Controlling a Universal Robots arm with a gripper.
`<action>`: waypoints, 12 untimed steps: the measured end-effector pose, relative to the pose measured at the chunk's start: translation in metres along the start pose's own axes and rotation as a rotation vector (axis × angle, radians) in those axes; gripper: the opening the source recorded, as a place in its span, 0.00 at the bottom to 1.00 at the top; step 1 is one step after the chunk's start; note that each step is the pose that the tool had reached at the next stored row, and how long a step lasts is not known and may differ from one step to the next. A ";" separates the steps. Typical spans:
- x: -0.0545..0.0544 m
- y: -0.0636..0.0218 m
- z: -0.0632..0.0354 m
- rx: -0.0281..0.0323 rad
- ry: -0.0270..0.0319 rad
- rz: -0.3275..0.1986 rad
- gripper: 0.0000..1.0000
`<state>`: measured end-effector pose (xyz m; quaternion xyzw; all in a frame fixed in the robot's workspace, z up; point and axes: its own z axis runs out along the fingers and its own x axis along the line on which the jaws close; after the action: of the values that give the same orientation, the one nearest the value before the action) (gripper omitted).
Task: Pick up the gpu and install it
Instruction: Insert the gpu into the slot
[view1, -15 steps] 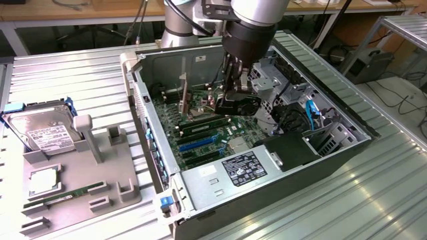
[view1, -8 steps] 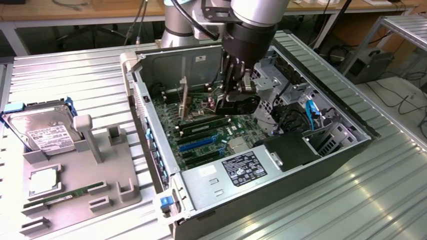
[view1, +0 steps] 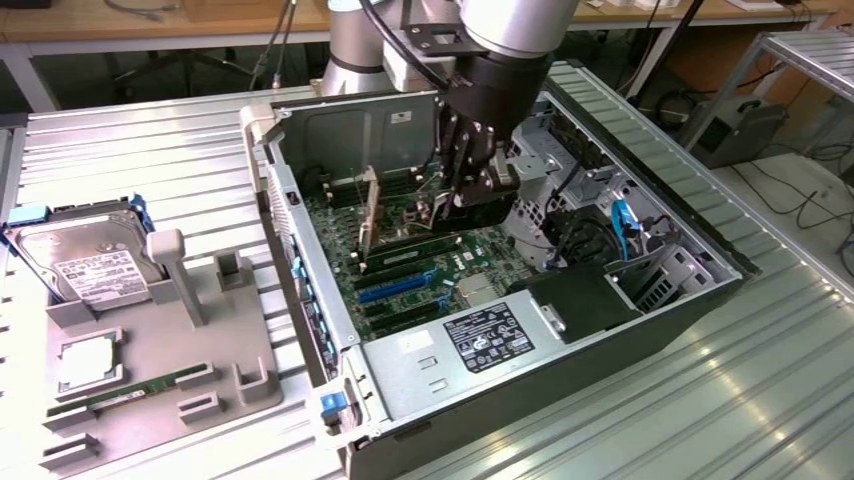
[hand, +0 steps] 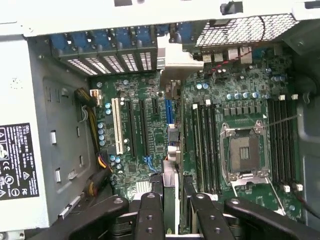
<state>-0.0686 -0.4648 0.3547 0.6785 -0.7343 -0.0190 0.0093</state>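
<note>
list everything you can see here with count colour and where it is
case: one, grey and black, open, on the table
table: one, silver metal, under everything
motherboard: one, green, inside the case
power supply: one, silver, black label, case corner
tray: one, grey, exterior view's left of the case
hard drive: one, silver, white label, on the tray
memory stick: one, green, on the tray
gpu: one, dark, silver bracket, edge-on over the motherboard slots
arm: one, silver and black, above the case
gripper: one, black, shut on the gpu
</note>
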 end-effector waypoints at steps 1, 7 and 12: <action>0.000 0.0011 0.0014 0.0001 -0.0001 -0.003 0.26; 0.002 0.0193 0.0121 0.0004 0.0000 -0.007 0.26; 0.003 0.0302 0.0219 0.0003 0.0003 -0.015 0.26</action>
<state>-0.0998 -0.4650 0.3340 0.6840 -0.7292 -0.0189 0.0091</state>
